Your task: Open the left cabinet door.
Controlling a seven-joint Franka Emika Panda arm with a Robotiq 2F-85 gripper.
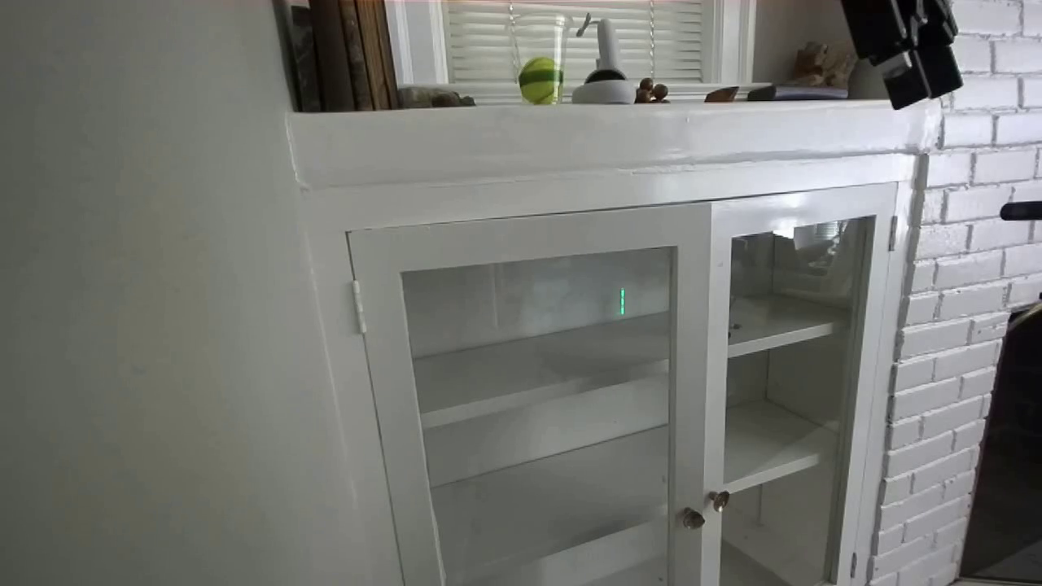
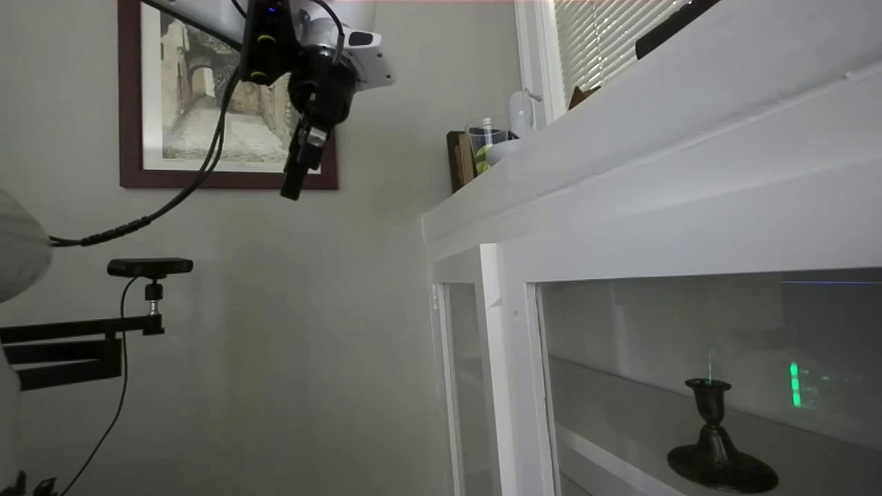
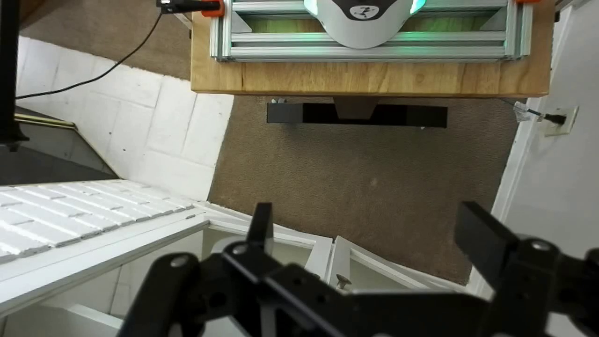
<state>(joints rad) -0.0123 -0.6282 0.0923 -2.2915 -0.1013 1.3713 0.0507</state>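
The left cabinet door (image 1: pixel 690 374) is white with one glass pane, hinges at left and a small knob (image 1: pixel 692 518) on its right edge. Its free edge (image 2: pixel 498 372) seems to stand slightly out from the right door (image 2: pixel 525 344). In the wrist view, the left door (image 3: pixel 339 262) and its knob (image 3: pixel 343 281) show low in the middle, partly behind the gripper's linkage. My gripper (image 3: pixel 365 210) is open and empty there, its fingers wide apart. It is high and away from the door, at top right (image 1: pixel 928 81) and at top left (image 2: pixel 294 180) in the exterior views.
A ledge (image 1: pixel 610 134) above the doors carries books (image 1: pixel 350 57), a clear cup with a ball (image 1: pixel 541 69) and a white device (image 1: pixel 604 69). A white brick wall (image 1: pixel 952 325) is at right. A camera (image 2: pixel 150 267) stands on a black arm. A wooden table (image 3: pixel 369 77) bears the robot's base.
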